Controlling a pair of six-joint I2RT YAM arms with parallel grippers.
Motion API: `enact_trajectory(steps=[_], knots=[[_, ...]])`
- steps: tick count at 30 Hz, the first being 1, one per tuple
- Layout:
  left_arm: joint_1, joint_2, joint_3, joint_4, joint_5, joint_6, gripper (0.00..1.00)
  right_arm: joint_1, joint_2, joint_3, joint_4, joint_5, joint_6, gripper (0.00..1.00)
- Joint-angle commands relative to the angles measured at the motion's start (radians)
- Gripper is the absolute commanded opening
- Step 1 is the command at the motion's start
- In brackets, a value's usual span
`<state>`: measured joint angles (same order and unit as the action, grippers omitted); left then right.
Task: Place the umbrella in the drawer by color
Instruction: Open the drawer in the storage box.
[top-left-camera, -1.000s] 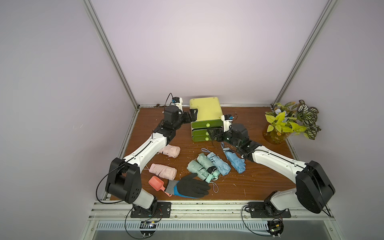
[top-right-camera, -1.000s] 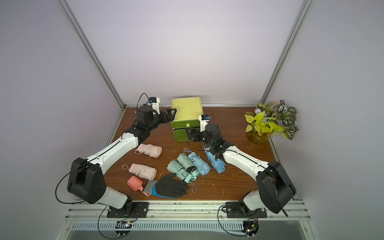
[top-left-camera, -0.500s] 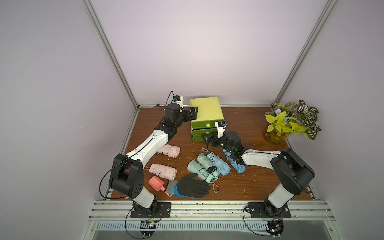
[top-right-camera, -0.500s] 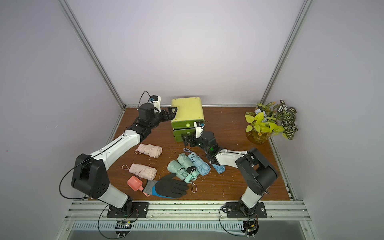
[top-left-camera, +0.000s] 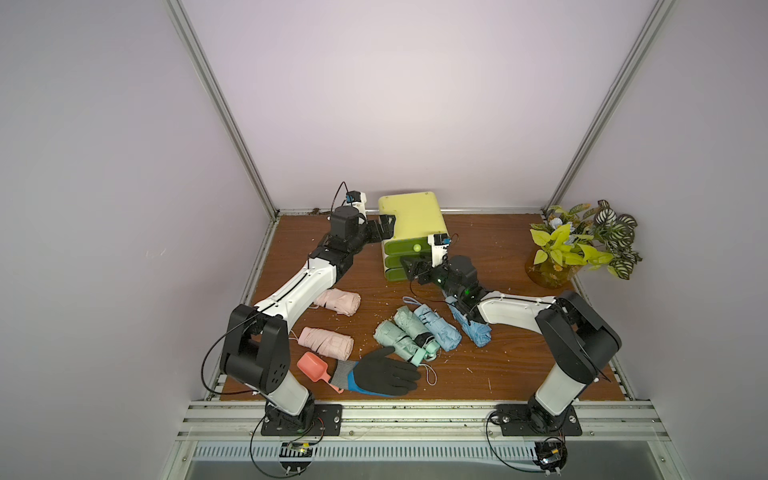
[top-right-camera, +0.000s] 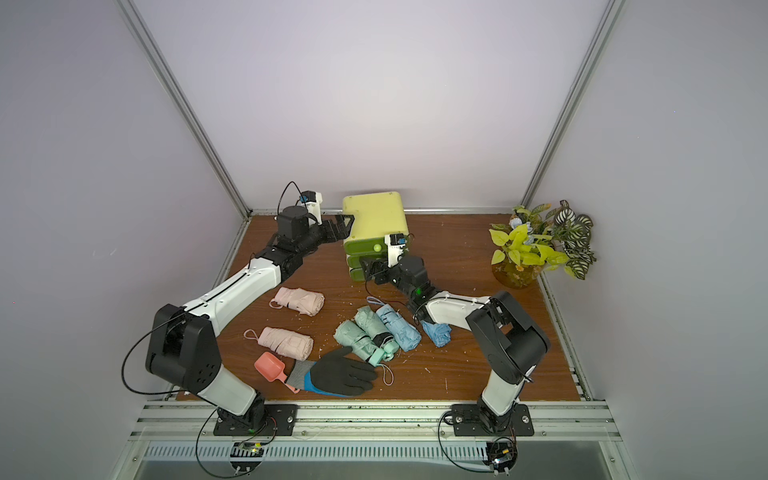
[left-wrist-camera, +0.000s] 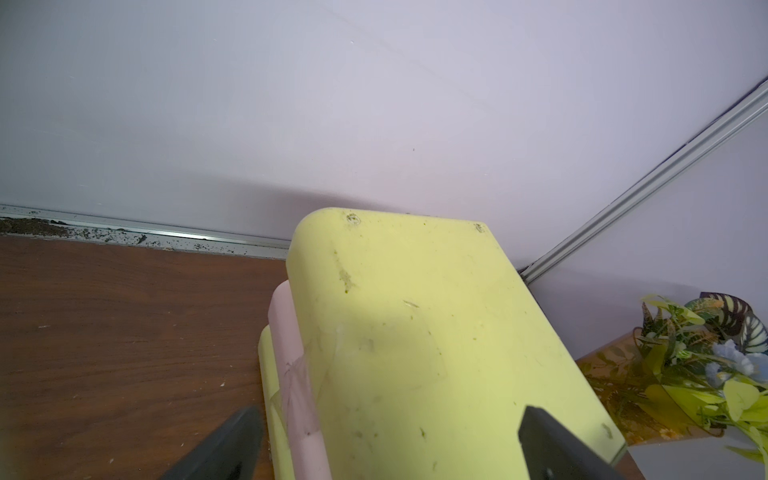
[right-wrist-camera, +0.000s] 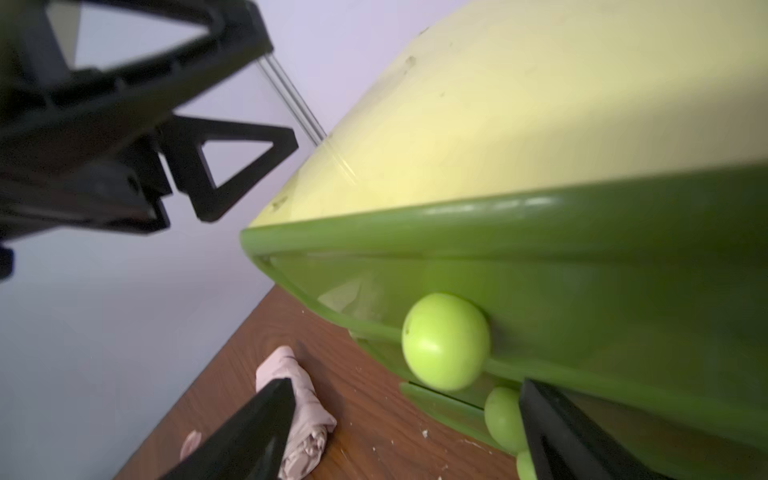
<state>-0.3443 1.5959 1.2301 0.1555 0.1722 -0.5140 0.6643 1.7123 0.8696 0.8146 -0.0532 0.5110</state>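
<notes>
Fingers (left-wrist-camera: 232, 444) of the left gripper (left-wrist-camera: 386, 449) are spread wide, one beside the flank of the drawer cabinet (left-wrist-camera: 415, 332) and one over its yellow top. Nothing is clamped; contact cannot be told. The right gripper (right-wrist-camera: 399, 436) is held at the green drawer fronts, its fingers (right-wrist-camera: 257, 428) likewise apart. The middle drawer knob (right-wrist-camera: 503, 415) is seen between them, just beside one finger and not gripped. The top drawer knob (right-wrist-camera: 446, 340) is seen close by.

Six folded umbrellas are laid out on the wooden table (top-left-camera: 498, 365). The far pink umbrella (top-left-camera: 336, 300) is placed beside the left forearm, and the near pink umbrella (top-left-camera: 326, 341) closer to the left base. A mint-green umbrella (top-left-camera: 390, 336) and a second mint-green umbrella (top-left-camera: 409, 322) are laid touching at centre. A light-blue umbrella (top-left-camera: 438, 328) is pressed against them. A darker blue umbrella (top-left-camera: 471, 328) is partly covered by the right arm.

A black glove (top-left-camera: 384, 374) is laid against the mint handles, with a coral scoop (top-left-camera: 313, 365) at its cuff. A potted plant (top-left-camera: 582, 245) is stood at the far right corner.
</notes>
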Motion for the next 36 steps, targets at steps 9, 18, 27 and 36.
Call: enact_trajectory(steps=[9, 18, 27, 36], knots=[[0.012, 0.08, 0.092, -0.016, -0.015, 0.005, 1.0, -0.005, -0.045, 0.086, -0.073, 0.077, 0.135, 0.67], [0.01, 0.124, 0.109, -0.043, -0.036, 0.014, 1.0, -0.005, -0.049, 0.166, -0.22, 0.106, 0.218, 0.65], [0.012, 0.138, 0.112, -0.041, -0.036, 0.013, 1.0, -0.005, -0.095, 0.134, -0.23, 0.107, 0.258, 0.68], [0.011, 0.145, 0.112, -0.035, -0.036, 0.002, 1.0, -0.006, -0.059, 0.187, -0.24, 0.084, 0.27, 0.68]])
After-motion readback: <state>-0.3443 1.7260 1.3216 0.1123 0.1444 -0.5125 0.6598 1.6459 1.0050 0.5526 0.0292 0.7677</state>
